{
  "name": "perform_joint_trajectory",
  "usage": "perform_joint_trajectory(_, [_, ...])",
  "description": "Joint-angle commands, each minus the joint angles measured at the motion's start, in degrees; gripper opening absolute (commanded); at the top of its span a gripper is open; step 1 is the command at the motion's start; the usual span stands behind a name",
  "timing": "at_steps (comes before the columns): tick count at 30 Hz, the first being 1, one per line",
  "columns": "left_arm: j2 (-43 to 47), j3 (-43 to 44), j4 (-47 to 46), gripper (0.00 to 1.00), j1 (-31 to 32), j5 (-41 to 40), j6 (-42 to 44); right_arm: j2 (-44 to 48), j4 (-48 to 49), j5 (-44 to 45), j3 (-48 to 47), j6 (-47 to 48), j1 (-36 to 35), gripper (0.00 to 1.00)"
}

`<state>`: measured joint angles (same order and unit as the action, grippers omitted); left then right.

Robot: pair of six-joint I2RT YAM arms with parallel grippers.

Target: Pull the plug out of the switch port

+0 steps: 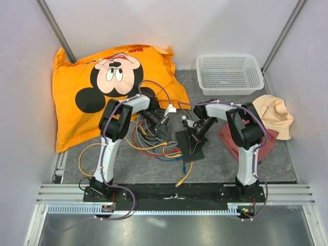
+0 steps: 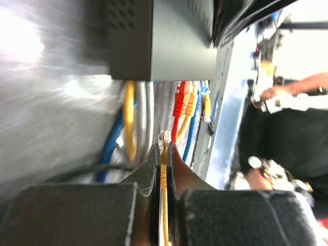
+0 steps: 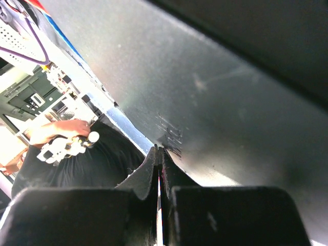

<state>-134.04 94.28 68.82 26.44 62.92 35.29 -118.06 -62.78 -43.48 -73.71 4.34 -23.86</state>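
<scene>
Gripping a yellow cable [image 2: 163, 178] in the clamped left end effector [image 2: 163, 154], near the switch [image 2: 174, 46]. Pressing the closed right end effector [image 3: 159, 154] against that switch, mid-counter [image 1: 154, 171] among tangled cables [image 1: 148, 144].

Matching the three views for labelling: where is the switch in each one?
Top external: switch at centre, beneath right gripper.
Left wrist: top centre, cables plugged beneath.
Right wrist: probably the grey surface filling it; uncertain.
Shared landmark: right gripper, in top and right wrist.
</scene>
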Motion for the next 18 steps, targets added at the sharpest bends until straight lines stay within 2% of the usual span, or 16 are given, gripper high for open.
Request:
perform_joint_trajectory(1, [7.6, 5.6, 0.9, 0.02, -3.9, 3.8, 1.0, -5.4, 17.4, 20.1, 1.2, 5.7, -0.8, 0.00])
perform_joint_trajectory(5, [11.1, 12.4, 6.7, 0.02, -5.4, 3.4, 3.3, -5.8, 17.3, 20.3, 1.1, 5.7, -1.2, 0.00])
perform_joint_trajectory(8, [14.5, 13.6, 12.4, 0.02, -8.3, 2.2, 6.7, -6.0, 17.3, 20.1, 0.9, 5.7, -1.5, 0.00])
perform_joint_trajectory(11, [19.3, 12.3, 14.4, 0.02, -13.8, -2.2, 9.4, -6.3, 17.3, 20.0, 0.6, 5.8, -1.7, 0.00])
perform_joint_trajectory(15, [26.1, 11.2, 14.3, 0.02, -21.5, -3.8, 7.5, -6.9, 17.3, 20.0, 0.1, 5.8, -1.9, 0.00])
perform_joint_trajectory(18, [32.1, 9.5, 19.0, 0.02, -27.0, -7.4, 10.5, -6.1, 17.2, 20.4, 0.0, 5.9, -2.0, 0.00])
